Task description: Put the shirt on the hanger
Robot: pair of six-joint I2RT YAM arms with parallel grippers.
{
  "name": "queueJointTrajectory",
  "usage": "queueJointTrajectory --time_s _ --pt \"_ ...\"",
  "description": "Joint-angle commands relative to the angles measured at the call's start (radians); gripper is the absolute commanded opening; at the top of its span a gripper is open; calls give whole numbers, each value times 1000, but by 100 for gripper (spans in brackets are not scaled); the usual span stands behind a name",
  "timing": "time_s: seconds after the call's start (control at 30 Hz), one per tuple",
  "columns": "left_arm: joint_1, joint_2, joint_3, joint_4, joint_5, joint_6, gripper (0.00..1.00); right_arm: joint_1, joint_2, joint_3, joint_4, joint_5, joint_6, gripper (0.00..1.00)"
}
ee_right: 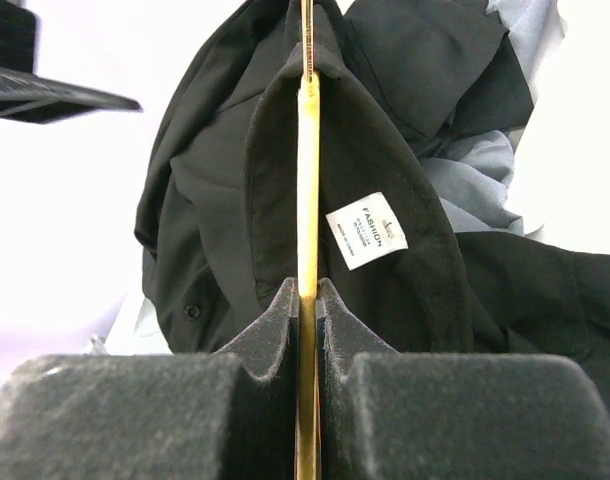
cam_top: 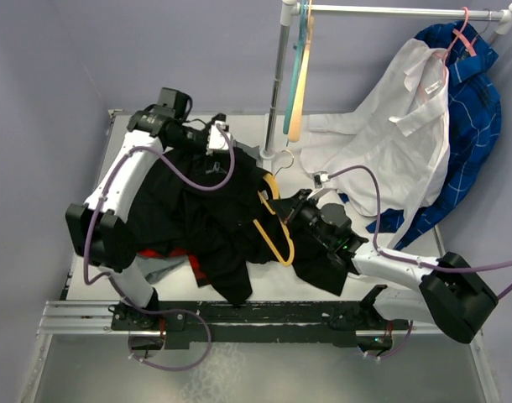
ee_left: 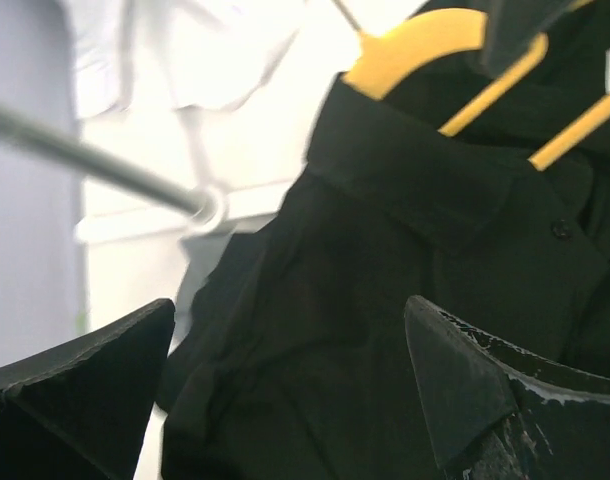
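The left gripper [cam_top: 216, 141] hovers over the upper-left part of the black shirt [cam_top: 197, 214]. Its jaws are spread wide and grasp nothing; only fabric lies beyond them. The shirt sits heaped on the tabletop [cam_top: 277, 285], with its collar draped over the yellow hanger [cam_top: 277, 235] near the middle. The right gripper [cam_top: 296, 210] has its jaws clamped tight on the hanger's thin bar. Further right, a white shirt [cam_top: 399, 138] hangs from the rail [cam_top: 390, 11].

Left arm [cam_top: 126, 172] and right arm [cam_top: 399, 267] — white links, black joints, purple cables [cam_top: 168, 368].
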Motion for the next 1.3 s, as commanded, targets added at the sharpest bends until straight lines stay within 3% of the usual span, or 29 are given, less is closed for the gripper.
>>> queueJointTrajectory --time_s 0.0,0.27,0.43,0.5,0.8,0.87,1.0,1.27 --pt "-24 109 47 -171 204 357 99 -7 -27 -12 121 -17 -78 0" --pt "-56 259 196 -275 198 430 99 -6 -66 -49 153 -4 -114 0" --pt "-56 452 491 -538 282 455 99 -6 -60 -47 178 -35 -163 0" --pt "-62 501 568 -580 317 375 99 -6 -59 -45 178 -42 -176 0" --pt "-135 428 393 -582 238 420 100 -6 -70 -42 169 -51 -228 0" --pt "-145 424 385 -581 239 416 95 -6 -75 -41 167 -51 -231 0" --pt "-156 422 392 -580 264 399 66 -6 -81 -46 161 -47 -232 0" --pt "-184 400 397 -581 250 384 64 -6 -86 -49 147 -40 -234 0"
